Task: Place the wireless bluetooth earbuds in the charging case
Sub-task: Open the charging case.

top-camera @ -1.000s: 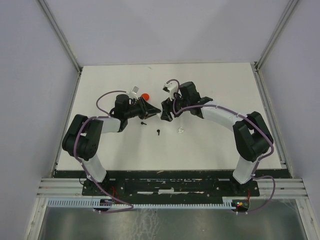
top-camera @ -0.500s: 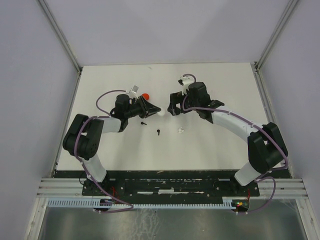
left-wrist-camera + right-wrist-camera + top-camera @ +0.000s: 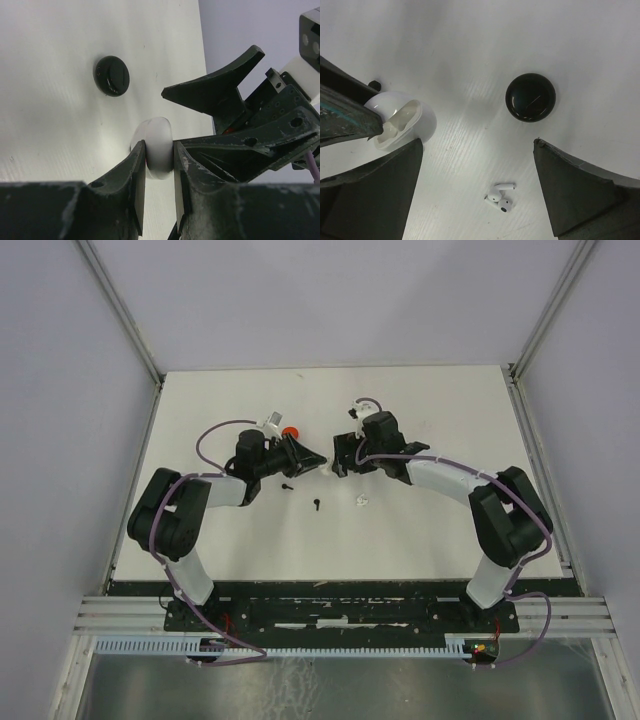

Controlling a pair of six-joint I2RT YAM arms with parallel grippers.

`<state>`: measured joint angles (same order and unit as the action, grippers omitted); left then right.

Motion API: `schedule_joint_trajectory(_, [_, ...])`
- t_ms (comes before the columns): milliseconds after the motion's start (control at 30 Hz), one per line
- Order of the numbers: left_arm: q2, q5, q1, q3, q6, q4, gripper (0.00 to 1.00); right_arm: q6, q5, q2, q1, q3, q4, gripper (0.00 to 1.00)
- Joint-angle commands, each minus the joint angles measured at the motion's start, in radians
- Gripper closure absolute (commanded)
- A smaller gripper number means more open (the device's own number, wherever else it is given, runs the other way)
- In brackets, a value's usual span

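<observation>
Pinching the open case (image 3: 400,120), the left gripper (image 3: 159,149) is steadying it; the right gripper (image 3: 477,145) is hanging wide and empty above white earbuds (image 3: 500,197) lying loose on the tabletop (image 3: 470,30); seemingly none is sitting inside yet.

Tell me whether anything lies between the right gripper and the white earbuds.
Nothing visible does. The white earbuds lie on bare table between the right gripper's open jaws in its wrist view; the black disc sits off to one side.
</observation>
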<state>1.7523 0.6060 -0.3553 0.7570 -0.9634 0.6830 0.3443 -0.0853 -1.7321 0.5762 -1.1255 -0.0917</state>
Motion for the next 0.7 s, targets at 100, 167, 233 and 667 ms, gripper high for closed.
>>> schedule_joint_trajectory(100, [-0.029, 0.022, -0.011, 0.023, -0.013, 0.091, 0.97, 0.016, 0.031, -0.038, 0.005, -0.066, 0.079, 0.0])
schedule_joint_trajectory(167, [-0.024, 0.025, -0.011, 0.022, -0.024, 0.105, 0.97, 0.021, 0.033, -0.043, 0.005, -0.069, 0.09, 0.01])
schedule_joint_trajectory(233, [-0.021, 0.029, -0.011, 0.022, -0.036, 0.118, 0.97, 0.023, 0.03, -0.052, 0.005, -0.08, 0.094, 0.0])
schedule_joint_trajectory(667, [-0.008, 0.027, -0.011, 0.018, -0.087, 0.174, 0.89, 0.048, 0.005, -0.093, 0.006, -0.145, 0.138, 0.0])
